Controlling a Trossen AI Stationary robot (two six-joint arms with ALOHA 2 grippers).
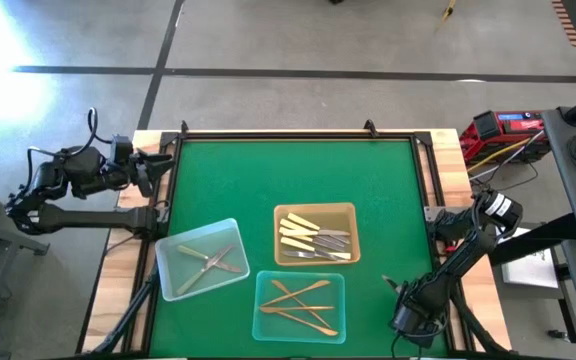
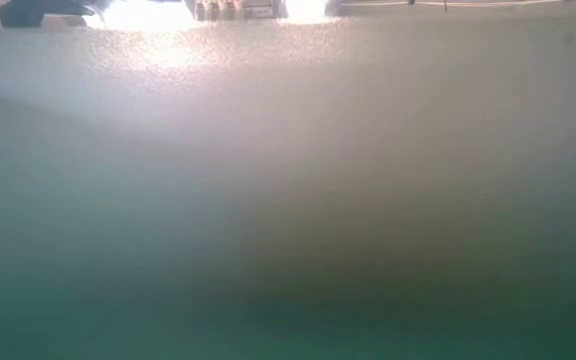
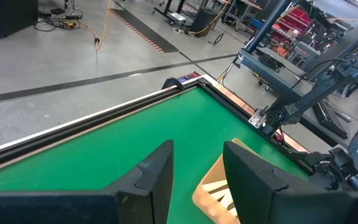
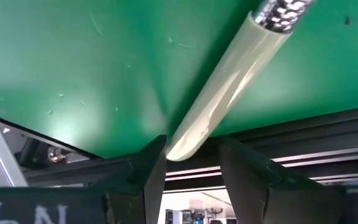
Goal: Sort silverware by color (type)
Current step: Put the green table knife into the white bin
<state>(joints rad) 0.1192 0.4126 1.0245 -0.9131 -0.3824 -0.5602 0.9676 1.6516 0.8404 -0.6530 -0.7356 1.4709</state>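
My right gripper (image 1: 404, 300) is over the mat's near right corner, open around a cream-handled piece (image 4: 229, 81) whose silver end (image 4: 284, 9) points away from the fingers. It shows in the high view as a small pale sliver (image 1: 388, 283). The other cream-handled pieces (image 1: 303, 233) lie in the tan tray (image 1: 315, 210). Silver pieces (image 1: 211, 262) lie in the left translucent tray (image 1: 173, 285), and gold pieces (image 1: 301, 300) in the near translucent tray (image 1: 268, 330). My left gripper (image 1: 155, 165) waits open at the mat's left edge. The low view shows only blur. My right gripper is at the cream-handled piece, with the rounded free end of its handle (image 4: 188, 140) between the two open fingers (image 4: 157, 158). The piece runs out from the fingers across the green mat. Whether it rests on the mat or is lifted clear, I cannot tell.
The three trays sit in the mat's near middle, the tan tray (image 3: 213, 183) also showing in the left wrist view. The far half of the green mat (image 1: 288, 170) is bare. A black rail (image 4: 278, 140) borders the mat close to my right gripper.
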